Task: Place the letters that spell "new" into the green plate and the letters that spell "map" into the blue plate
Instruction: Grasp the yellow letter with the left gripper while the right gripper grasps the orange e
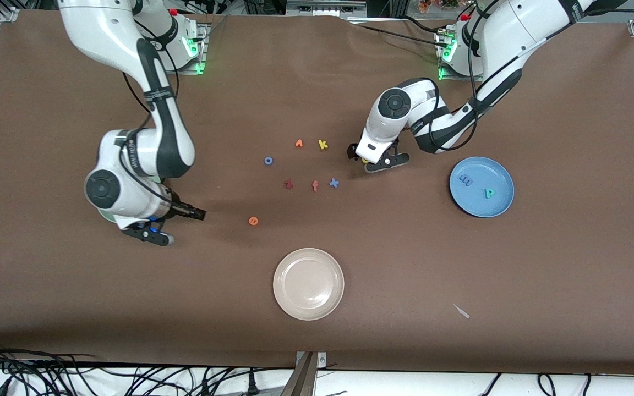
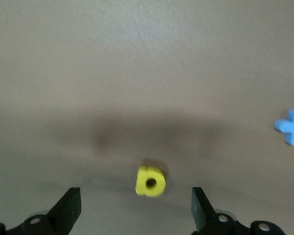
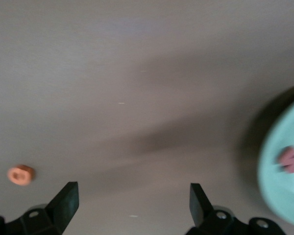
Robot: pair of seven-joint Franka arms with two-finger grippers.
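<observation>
My left gripper [image 1: 365, 161] hangs open low over the table between the loose letters and the blue plate [image 1: 501, 206]. In the left wrist view the yellow a [image 2: 150, 181] lies on the table just ahead of the gap between the open fingers [image 2: 68, 208]. The light blue m [image 1: 465, 179] and teal p [image 1: 489, 193] lie in the blue plate. My right gripper [image 1: 179, 226] is open and empty beside the green plate [image 3: 279, 191], which holds the pinkish w [image 3: 290, 160]; the arm hides most of that plate in the front view. The orange e [image 1: 252, 220] lies on the table.
A cream-white plate [image 1: 309, 308] sits nearer the front camera, mid-table. Loose letters lie mid-table: orange one [image 1: 299, 143], yellow k [image 1: 323, 144], blue o [image 1: 268, 160], dark red z [image 1: 288, 184], salmon f [image 1: 315, 186], blue x [image 1: 334, 182].
</observation>
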